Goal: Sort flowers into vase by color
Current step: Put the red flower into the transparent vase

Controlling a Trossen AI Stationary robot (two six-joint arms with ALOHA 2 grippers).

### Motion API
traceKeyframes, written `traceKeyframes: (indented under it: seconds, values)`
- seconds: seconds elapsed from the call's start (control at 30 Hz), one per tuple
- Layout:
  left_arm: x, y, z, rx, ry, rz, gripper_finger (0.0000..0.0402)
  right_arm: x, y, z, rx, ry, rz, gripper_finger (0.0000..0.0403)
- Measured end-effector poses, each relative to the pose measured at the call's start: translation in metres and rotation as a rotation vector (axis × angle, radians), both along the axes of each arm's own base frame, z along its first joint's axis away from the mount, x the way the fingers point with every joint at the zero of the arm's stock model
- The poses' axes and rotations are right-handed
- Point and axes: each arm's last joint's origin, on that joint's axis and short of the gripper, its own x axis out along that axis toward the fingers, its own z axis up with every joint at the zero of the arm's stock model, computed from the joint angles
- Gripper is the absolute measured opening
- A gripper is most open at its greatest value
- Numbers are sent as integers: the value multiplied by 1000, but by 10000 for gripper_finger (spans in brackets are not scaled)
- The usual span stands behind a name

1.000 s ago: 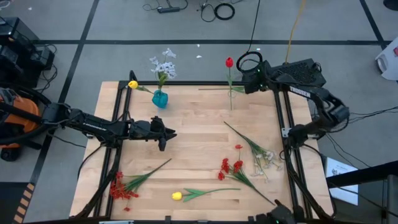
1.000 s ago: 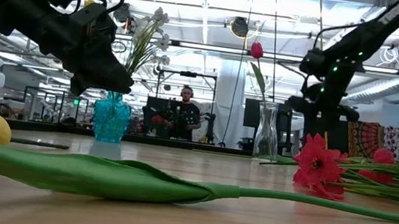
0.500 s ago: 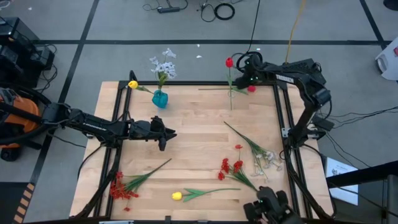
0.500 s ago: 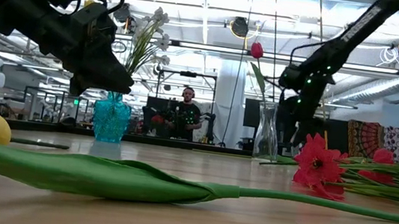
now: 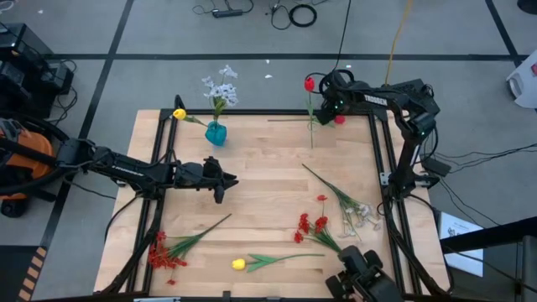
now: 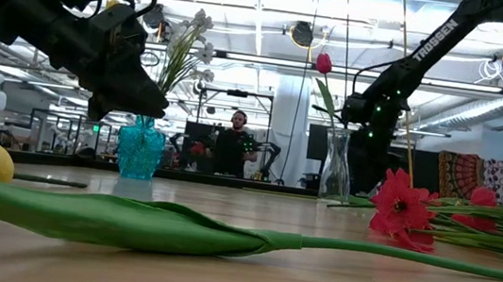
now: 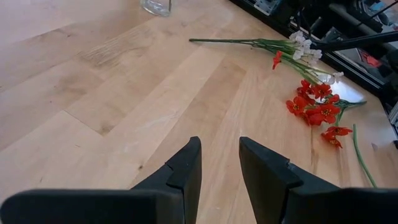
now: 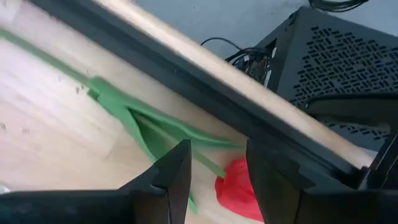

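Red tulip on the tabletop: your right gripper (image 5: 331, 111) sits at the upper right of the high view, over the far edge of the tabletop (image 5: 260, 180), and a loose red tulip (image 8: 239, 191) lies just ahead of its jaws, its blossom between the two fingertips in the right wrist view.
Look of it: a plain red bud on a thin green stem with long flat leaves, lying flat beside the dark frame rail.
Right jaws: parted, with nothing gripped; you cannot tell whether they touch the bud.
Clear vase (image 6: 335, 165): just beside the right gripper, with one red tulip (image 5: 309, 84) standing upright in it.
Blue vase (image 5: 216, 133): upper left of the high view, holding pale white-blue flowers (image 5: 220, 85).
Left gripper (image 5: 226, 180): hangs above the tabletop at centre left; its jaws stand slightly apart and hold nothing.
Loose flowers: red clusters (image 5: 312, 225) and (image 5: 164, 252), a yellow tulip (image 5: 239, 264) and a white spray (image 5: 359, 214) lie across the lower half.
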Motion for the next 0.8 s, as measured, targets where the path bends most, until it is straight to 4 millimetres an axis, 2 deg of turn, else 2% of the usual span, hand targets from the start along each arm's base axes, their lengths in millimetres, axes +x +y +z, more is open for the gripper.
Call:
traceKeyframes:
  seconds: [0.33,0.8]
  values:
    - [0,0,0,0,0,0,114,1,-1,-17,37,56,73,146]
    - [0,0,-1,1,9,0,114,-4,6,-21,120,131,151,146]
